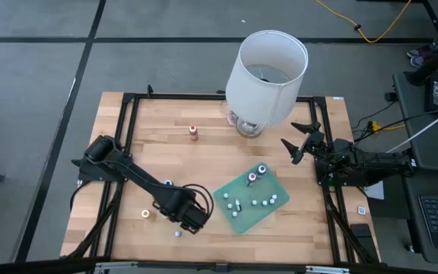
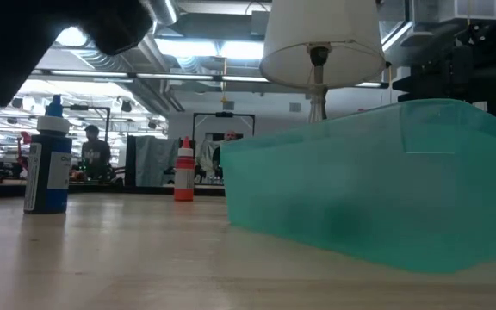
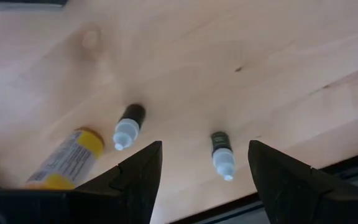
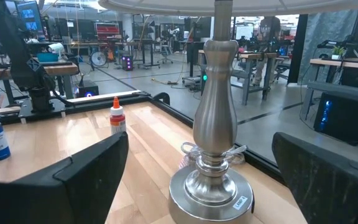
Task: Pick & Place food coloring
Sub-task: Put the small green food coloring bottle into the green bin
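The food coloring bottles are scattered over the table. Several stand in the green bin [image 1: 251, 202]. A red-topped one [image 1: 194, 133] stands alone on the far side, a blue one [image 1: 168, 183] beside my left arm, and a yellow one [image 1: 144, 215] and another [image 1: 178, 233] toward the near edge. My left gripper [image 1: 194, 218] hovers open above the table near the bin's left corner. In its wrist view a green-bodied bottle [image 3: 221, 154] shows between the open fingers, a dark one [image 3: 128, 124] and the yellow one [image 3: 67, 160] beside them. My right gripper [image 1: 299, 144] waits open to the right of the lamp.
A lamp with a big white shade [image 1: 268, 72] stands at the table's far edge, its metal base [image 4: 213, 155] right before my right gripper. A black frame [image 1: 128, 103] runs around the wooden table. In the low view the bin's wall fills the right half.
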`<control>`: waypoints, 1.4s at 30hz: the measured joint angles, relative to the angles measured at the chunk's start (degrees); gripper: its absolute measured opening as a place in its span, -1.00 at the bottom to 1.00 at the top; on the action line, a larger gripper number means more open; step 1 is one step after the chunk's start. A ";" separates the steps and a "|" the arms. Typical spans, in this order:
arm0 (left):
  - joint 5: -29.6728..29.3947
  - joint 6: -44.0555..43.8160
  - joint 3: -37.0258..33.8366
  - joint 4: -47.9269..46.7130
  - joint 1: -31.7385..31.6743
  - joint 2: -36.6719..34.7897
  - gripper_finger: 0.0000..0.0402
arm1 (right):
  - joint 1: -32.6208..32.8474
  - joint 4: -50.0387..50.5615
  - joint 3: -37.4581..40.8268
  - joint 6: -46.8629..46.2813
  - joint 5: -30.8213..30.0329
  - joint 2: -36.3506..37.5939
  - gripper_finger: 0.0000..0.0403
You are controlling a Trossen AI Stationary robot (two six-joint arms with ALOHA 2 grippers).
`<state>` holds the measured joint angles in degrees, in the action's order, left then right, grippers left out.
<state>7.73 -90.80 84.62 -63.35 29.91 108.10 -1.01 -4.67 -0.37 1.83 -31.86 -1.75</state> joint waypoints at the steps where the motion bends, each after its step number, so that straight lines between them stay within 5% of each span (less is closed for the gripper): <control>1: 0.16 0.02 -1.05 0.67 0.00 -0.28 0.15 | 0.00 0.00 -0.02 -0.01 0.01 0.00 0.97; 16: 0.25 6.55 -11.99 2.13 1.58 -5.26 0.16 | 0.01 0.00 -0.02 -0.01 0.01 -0.01 0.97; 42: 1.20 14.62 -17.62 9.43 3.37 -5.34 0.14 | 0.00 0.00 -0.02 -0.01 0.01 0.00 0.97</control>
<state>8.94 -76.18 67.00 -53.92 33.28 102.76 -1.01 -4.67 -0.38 1.83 -31.86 -1.75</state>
